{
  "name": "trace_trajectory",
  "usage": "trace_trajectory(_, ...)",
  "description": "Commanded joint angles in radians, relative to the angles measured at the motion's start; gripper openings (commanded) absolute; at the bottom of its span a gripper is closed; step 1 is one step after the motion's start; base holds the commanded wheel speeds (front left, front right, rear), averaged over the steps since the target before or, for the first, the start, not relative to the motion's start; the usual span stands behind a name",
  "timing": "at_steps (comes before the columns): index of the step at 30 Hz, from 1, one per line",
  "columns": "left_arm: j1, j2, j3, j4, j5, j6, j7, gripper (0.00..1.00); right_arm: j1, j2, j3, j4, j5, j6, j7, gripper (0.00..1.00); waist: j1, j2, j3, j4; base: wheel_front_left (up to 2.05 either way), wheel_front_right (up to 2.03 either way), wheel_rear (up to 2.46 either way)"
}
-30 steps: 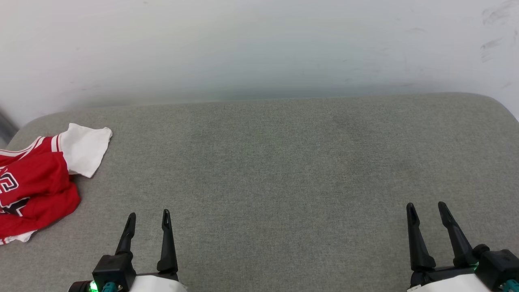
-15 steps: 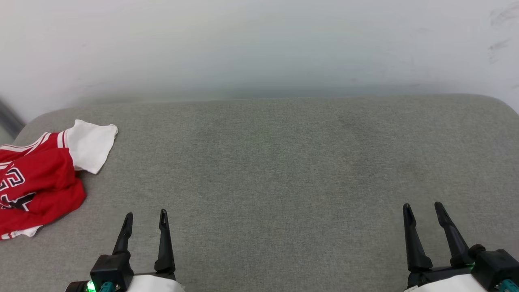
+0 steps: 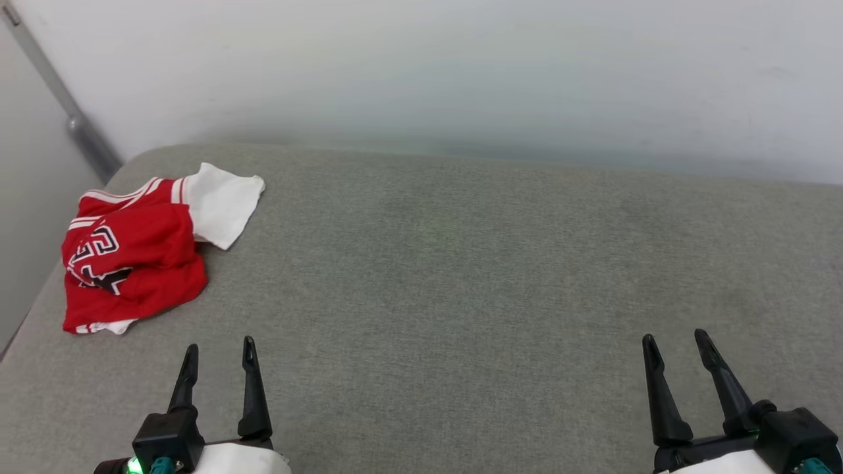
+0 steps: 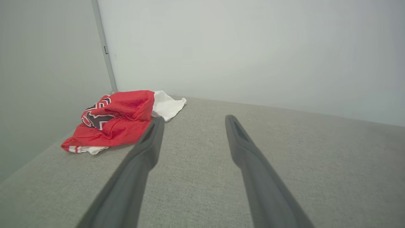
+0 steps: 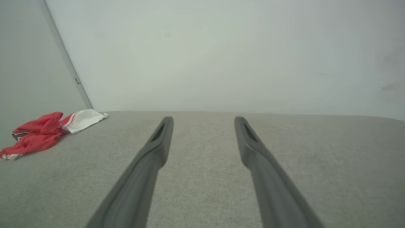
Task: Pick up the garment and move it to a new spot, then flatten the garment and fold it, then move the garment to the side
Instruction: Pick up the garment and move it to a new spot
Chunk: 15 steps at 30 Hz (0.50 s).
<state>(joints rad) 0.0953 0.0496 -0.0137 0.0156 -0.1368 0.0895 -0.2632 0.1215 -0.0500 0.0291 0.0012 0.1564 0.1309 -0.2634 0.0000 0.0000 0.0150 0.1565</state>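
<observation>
**Q:** Where is the garment?
**A:** The garment (image 3: 135, 260) is crumpled at the far left corner of the grey padded surface (image 3: 461, 276), close to the left edge. The red body is bunched and the black lettering is partly folded under. One white sleeve (image 3: 222, 201) splays toward the far edge.

**Q:** What about the tools?
**A:** Your left gripper (image 3: 219, 344) is at the near edge, fingers apart with nothing between them. The garment lies ahead and to its left, near but not touching. Your right gripper (image 3: 674, 336) is by the near right corner, fingers also apart and empty, well apart from the cloth.

**Q:** Which step is in hand?
**A:** I judge it to be the first pickup, not yet begun. The left arm looks like the natural one for the reach.

**Q:** How should you do it well?
**A:**
- Come down from above with the fingers spread.
- Aim for the raised red fold, not the flat sleeve. A thick ridge gives you cloth to bite, so the tips are less likely to drag on the upholstery.
- If you can make out the collar or a shoulder, take it there. The heap should then hang open rather than knotted.
- Lift clear before carrying it toward the middle, where the bare stretch leaves room for flattening.
- Mind the left edge, since a sideways nudge could slide the jersey off.
</observation>
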Motion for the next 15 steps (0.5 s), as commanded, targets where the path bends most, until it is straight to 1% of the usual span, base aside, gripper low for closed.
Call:
trace_trajectory(1,0.0,0.001,0.005,-0.005,-0.003,0.008,-0.002,1.0,0.001,0.0,0.0,-0.006,-0.005,0.0,-0.002,1.0,0.0,0.0,0.002,0.04,0.0,0.0,0.0)
trace_trajectory(14,-0.001,0.001,0.035,-0.006,-0.014,0.022,-0.002,1.0,0.007,0.0,0.016,-0.018,-0.037,0.0,-0.002,1.0,0.0,0.0,0.006,0.208,0.0,0.0,0.0)
trace_trajectory(15,-0.001,0.001,0.035,-0.006,-0.014,0.022,-0.002,1.0,0.007,0.0,0.016,-0.018,-0.037,0.0,-0.002,1.0,0.0,0.0,0.006,0.208,0.0,0.0,0.0)
